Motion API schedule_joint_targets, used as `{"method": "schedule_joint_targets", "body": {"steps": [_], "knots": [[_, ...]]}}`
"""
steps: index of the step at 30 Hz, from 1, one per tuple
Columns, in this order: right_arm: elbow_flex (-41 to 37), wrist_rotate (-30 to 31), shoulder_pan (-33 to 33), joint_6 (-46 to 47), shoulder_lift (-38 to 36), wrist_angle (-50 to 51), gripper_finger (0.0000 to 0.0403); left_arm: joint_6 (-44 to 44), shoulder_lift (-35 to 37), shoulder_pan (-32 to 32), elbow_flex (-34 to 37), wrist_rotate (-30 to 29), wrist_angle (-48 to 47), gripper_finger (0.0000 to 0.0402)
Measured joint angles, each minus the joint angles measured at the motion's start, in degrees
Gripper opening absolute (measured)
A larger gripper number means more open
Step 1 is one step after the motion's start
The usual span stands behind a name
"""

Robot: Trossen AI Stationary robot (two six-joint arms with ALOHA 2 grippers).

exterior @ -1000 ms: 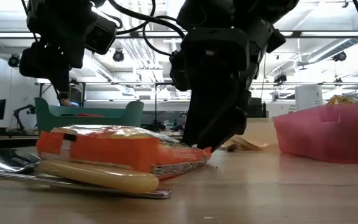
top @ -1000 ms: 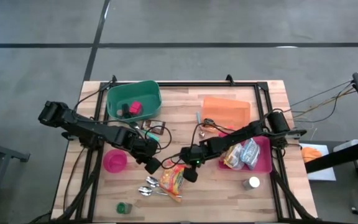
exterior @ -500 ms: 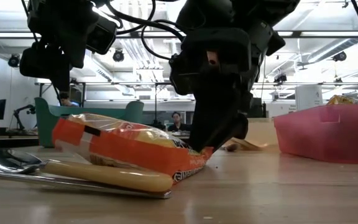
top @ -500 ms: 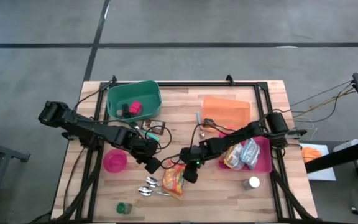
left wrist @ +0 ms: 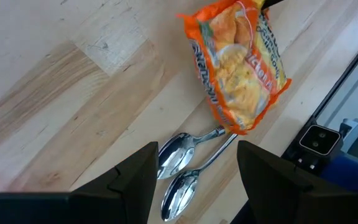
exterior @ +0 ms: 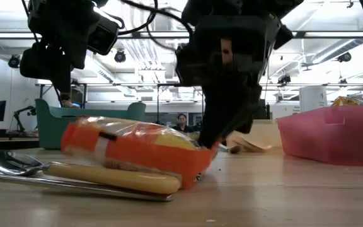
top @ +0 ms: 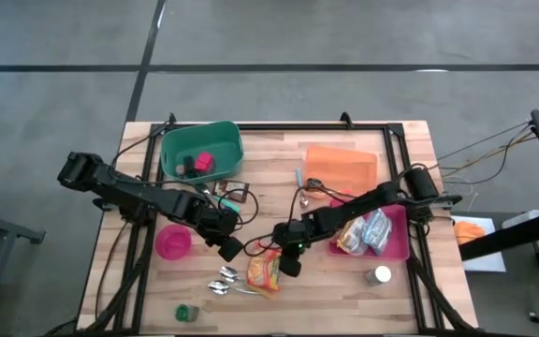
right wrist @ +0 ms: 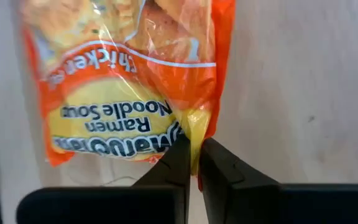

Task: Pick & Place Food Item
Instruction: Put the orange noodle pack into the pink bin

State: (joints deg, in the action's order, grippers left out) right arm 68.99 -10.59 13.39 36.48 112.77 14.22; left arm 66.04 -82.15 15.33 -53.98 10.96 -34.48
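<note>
An orange ramen noodle packet (top: 263, 271) lies near the table's front, partly over the handles of two metal spoons (top: 223, 282). My right gripper (top: 288, 263) stands at the packet's right end, shut on it; the packet (right wrist: 123, 81) fills the right wrist view. My left gripper (top: 230, 249) hangs open above the table just left of the packet (left wrist: 241, 62), touching nothing. In the low view the packet (exterior: 137, 154) sits tilted and bulging. My right gripper pinches the packet's sealed edge at one corner (right wrist: 196, 134) between its two fingers (right wrist: 178, 163). The fingers slant down from the table's right side. That end (exterior: 205, 154) stands a little off the table; the rest lies on a spoon handle (exterior: 106, 178).
A pink tray (top: 399, 245) with food packets stands at the right, with a small can (top: 377, 275) in front. An orange tray (top: 341, 165) and a green bin (top: 201, 150) are at the back. A pink bowl (top: 173, 241) is left, a small green thing (top: 186, 312) at the front.
My right gripper has shut on the packet's corner edge without shifting place. The packet has been bunched up and tipped: its end at the gripper has come off the table and its body bulges higher, while its other end stays on the spoons.
</note>
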Motion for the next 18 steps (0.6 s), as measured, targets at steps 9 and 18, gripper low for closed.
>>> {"method": "schedule_joint_targets", "body": {"steps": [9,18], "knots": [[0.0,1.6,0.0,-2.1,-5.6,5.4,0.0014,-0.2,0.0,0.0,0.0,0.0,0.0,0.0219],[0.0,4.8,0.0,-3.5,-14.1,12.8,0.0013,-0.2,0.0,0.0,0.0,0.0,0.0,0.0219]]}}
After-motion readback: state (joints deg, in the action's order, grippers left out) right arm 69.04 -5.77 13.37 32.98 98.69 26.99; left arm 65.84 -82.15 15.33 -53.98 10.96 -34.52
